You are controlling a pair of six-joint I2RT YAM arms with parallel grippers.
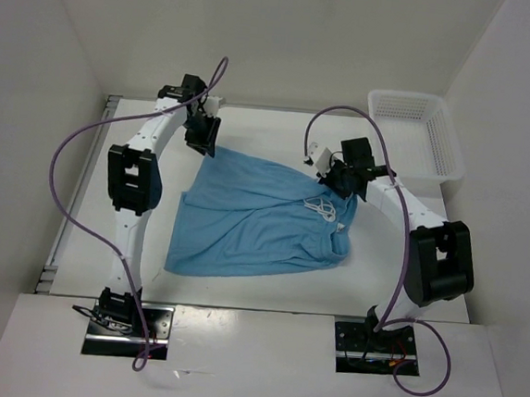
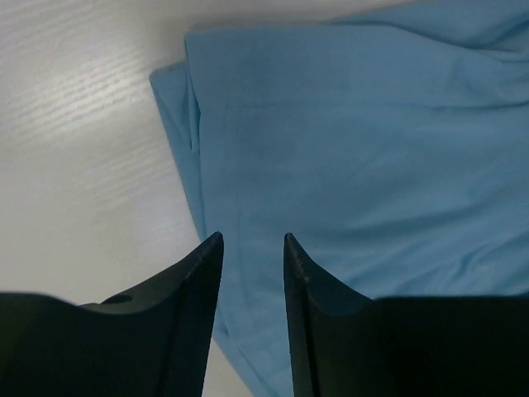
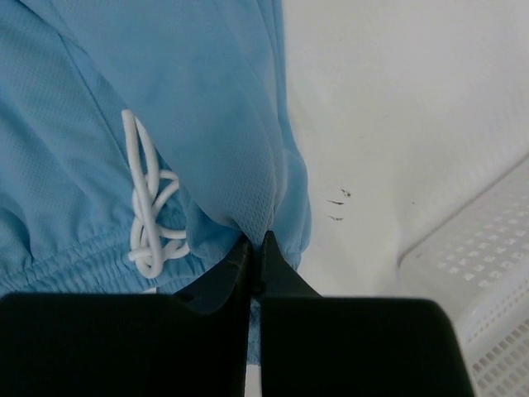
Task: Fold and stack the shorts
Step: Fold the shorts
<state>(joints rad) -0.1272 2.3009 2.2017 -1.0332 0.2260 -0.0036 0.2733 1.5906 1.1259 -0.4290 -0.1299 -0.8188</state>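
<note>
Item: light sky-blue soft fabric shorts (image 1: 263,222), lying spread and creased at the middle of the white table (image 1: 266,291), between the two arms.

- Top view only: whole outline of the garment; white plastic mesh basket (image 1: 446,149) at the far right corner, well apart from the garment; purple cables (image 1: 71,182) looping off both arms.
- Left wrist view only: left gripper (image 2: 252,240) with fingers a narrow gap apart above a folded corner of the fabric, with the cloth showing through the gap.
- Right wrist view only: right gripper (image 3: 254,244) pinched closed on a gathered fold beside the waistband; knotted white drawstring (image 3: 149,207) just left of it; small black marks (image 3: 337,207) on the tabletop; the basket's wall at the right edge.
</note>
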